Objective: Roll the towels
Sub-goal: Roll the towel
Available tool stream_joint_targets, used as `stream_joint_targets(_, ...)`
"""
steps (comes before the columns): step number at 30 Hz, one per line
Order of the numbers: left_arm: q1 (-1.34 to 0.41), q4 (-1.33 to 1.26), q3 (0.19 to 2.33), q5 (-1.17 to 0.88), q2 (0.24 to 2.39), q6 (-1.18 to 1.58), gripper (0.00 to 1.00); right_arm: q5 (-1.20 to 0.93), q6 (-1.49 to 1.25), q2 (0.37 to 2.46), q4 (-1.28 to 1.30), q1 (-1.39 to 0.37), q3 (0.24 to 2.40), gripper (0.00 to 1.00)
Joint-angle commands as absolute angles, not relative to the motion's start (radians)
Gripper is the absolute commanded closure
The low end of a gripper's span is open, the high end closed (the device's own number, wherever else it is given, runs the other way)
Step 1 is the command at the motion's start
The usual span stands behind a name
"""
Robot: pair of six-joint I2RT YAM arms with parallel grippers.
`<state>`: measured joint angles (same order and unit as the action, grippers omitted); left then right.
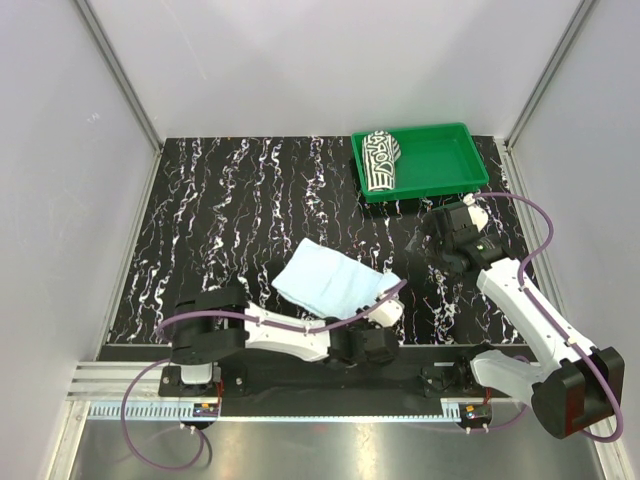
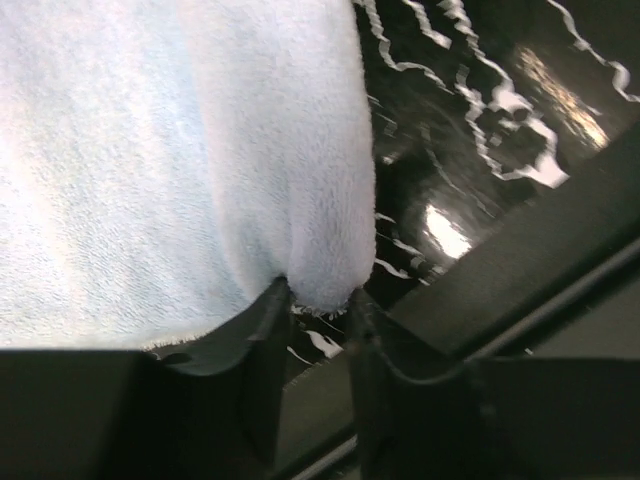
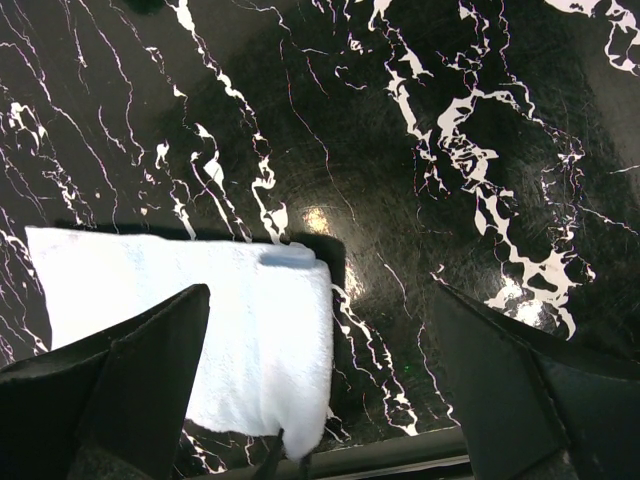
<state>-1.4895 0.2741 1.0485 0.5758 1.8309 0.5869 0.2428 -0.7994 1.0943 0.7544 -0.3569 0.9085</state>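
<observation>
Left gripper (image 2: pixel 315 305): jaws drawn narrow, pinching a puffed fold at the near edge of the pale blue towel (image 1: pixel 325 278). Cloth spread away from the fingers over the marbled table (image 1: pixel 230 220), flat and unrolled. Its long axis ran crosswise and slanted, with the right end nearer the arms.

Right gripper (image 3: pixel 320 290): jaws wide, holding nothing, off the towel's right end and not touching it. Left arm clearly the nearer. Judgement: the roll would go from the right end, leftward across the towel.

Striped towel (image 1: pixel 380 158) lay already rolled in the green tray (image 1: pixel 440 165), far right.
</observation>
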Motion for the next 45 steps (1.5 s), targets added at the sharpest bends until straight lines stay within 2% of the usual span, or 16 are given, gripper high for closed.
stream_joint_targets(1,-1.442,0.227,0.989,0.528,1.821,0.611,0.72,0.245,-0.784,1.097,0.756,-0.347,0.908,0.00)
stream_joint_targets(8,-1.407,0.138,0.973,0.480,1.792,0.581,0.83,0.238,-0.775,1.098,0.755,-0.347,0.905,0.02)
stream_joint_targets(9,-1.401,0.127,0.962,0.470,1.775,0.580,1.00,0.230,-0.770,1.097,0.752,-0.347,0.905,0.03)
stream_joint_targets(15,-1.347,0.003,0.876,0.356,1.660,0.597,1.00,0.204,-0.749,1.100,0.762,-0.348,0.925,0.06)
stream_joint_targets(20,-1.241,-0.196,0.711,0.183,1.525,0.676,1.00,0.158,-0.741,1.092,0.756,-0.347,0.956,0.05)
stream_joint_targets(28,-1.057,-0.543,0.493,-0.147,1.408,0.963,1.00,-0.109,-0.718,1.101,0.686,-0.347,0.962,0.07)
stream_joint_targets(31,-1.007,-0.690,0.419,-0.196,1.397,1.113,1.00,-0.189,-0.716,1.106,0.657,-0.348,0.934,0.08)
stream_joint_targets(36,-0.977,-0.793,0.330,-0.173,1.390,1.324,1.00,-0.281,-0.736,1.097,0.551,-0.348,0.851,0.10)
stream_joint_targets(40,-0.966,-0.862,0.250,-0.118,1.371,1.434,1.00,-0.363,-0.778,1.133,0.424,-0.357,0.778,0.17)
stream_joint_targets(45,-0.950,-0.858,0.155,-0.075,1.318,1.560,1.00,-0.351,-0.811,1.244,0.324,-0.455,0.781,0.19)
